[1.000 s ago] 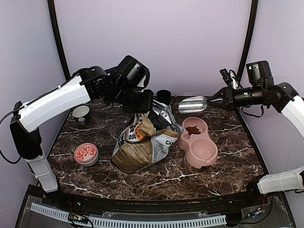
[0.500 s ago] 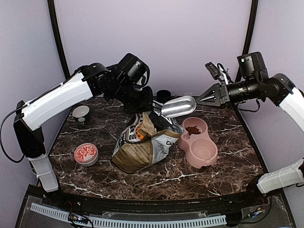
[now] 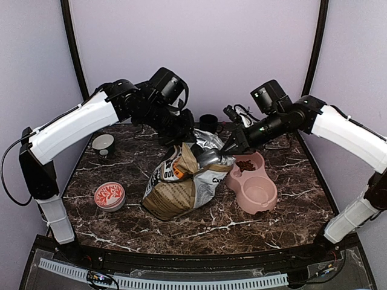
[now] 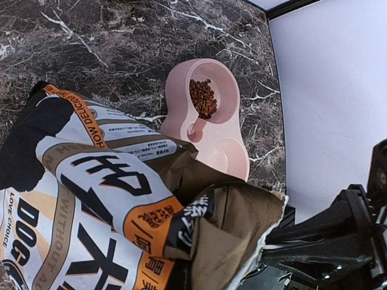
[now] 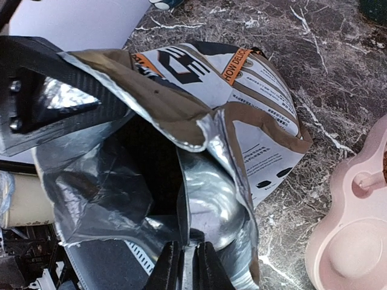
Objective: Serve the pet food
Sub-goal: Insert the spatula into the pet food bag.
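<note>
With both arms meeting over the dog food bag (image 3: 176, 184), I read the station as follows.

1. Left arm (image 3: 72, 124): it reaches across from the left side to the bag's upper rim. In the right wrist view, the left jaws are clamped on the foil lip of the bag (image 5: 242, 90) and hold the mouth open.
2. Right arm (image 3: 338, 124): it slopes down from the right toward the bag mouth. The right jaws are closed on the handle of a metal scoop (image 5: 208, 208). The scoop bowl sits inside the open foil mouth, and in the overhead view the scoop (image 3: 210, 157) shows only partly behind the rim.
3. Pet food (image 3: 245, 165): a heap of reddish-brown kibble lies in the far compartment of the pink double bowl (image 3: 266, 202). The left wrist view shows the same pet food (image 4: 203, 98) in that compartment of the bowl (image 4: 227, 163).
4. Bowl position: it stands on the worktop (image 3: 272, 229) just beside the bag, on the bag's right.
5. Bag attitude: it leans with its printed face (image 4: 91, 181) up and its mouth toward the back wall.
6. Other items: a red patterned dish (image 3: 109, 195) sits left of the bag, a small bowl (image 3: 103, 143) stands at the back left, and a black cup (image 3: 209, 122) stands behind the bag.
</note>
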{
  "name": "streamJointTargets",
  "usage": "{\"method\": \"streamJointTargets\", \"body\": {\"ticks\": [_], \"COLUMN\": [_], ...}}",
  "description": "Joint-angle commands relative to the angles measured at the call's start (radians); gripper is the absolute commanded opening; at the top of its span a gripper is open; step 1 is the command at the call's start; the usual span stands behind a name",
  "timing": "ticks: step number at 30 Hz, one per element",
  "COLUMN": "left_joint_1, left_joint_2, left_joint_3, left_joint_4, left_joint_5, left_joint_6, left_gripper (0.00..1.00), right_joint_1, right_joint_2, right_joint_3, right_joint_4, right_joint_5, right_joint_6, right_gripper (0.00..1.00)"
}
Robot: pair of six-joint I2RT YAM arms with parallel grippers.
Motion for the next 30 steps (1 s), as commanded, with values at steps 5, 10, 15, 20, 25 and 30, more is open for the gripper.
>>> {"method": "streamJointTargets", "body": {"ticks": [5, 10, 15, 20, 25, 30], "left_joint_1": [0.028, 0.037, 0.048, 0.067, 0.071, 0.072], "left_joint_2": [-0.020, -0.023, -0.051, -0.105, -0.099, -0.110], "left_joint_3": [0.027, 0.028, -0.046, -0.134, -0.108, -0.152], "left_joint_4": [0.077, 0.083, 0.140, 0.226, 0.179, 0.219], "left_joint_5": [0.162, 0.210, 0.251, 0.234, 0.212, 0.230], "left_joint_6": [-0.135, -0.210, -0.262, -0.280, -0.271, -0.289], "left_gripper": [0.00, 0.00, 0.00, 0.00, 0.00, 0.00], "right_joint_1": [0.012, 0.014, 0.013, 0.015, 0.014, 0.031], "right_joint_2": [0.089, 0.130, 0.186, 0.211, 0.239, 0.281], "right_joint_3": [-0.019, -0.048, -0.057, -0.056, -0.020, 0.035], "right_joint_4": [0.063, 0.085, 0.106, 0.126, 0.108, 0.044], "right_joint_5": [0.166, 0.178, 0.184, 0.202, 0.320, 0.435], "right_joint_6": [-0.035, -0.051, -0.054, -0.047, -0.023, -0.024], "right_gripper": [0.00, 0.00, 0.00, 0.00, 0.00, 0.00]}}
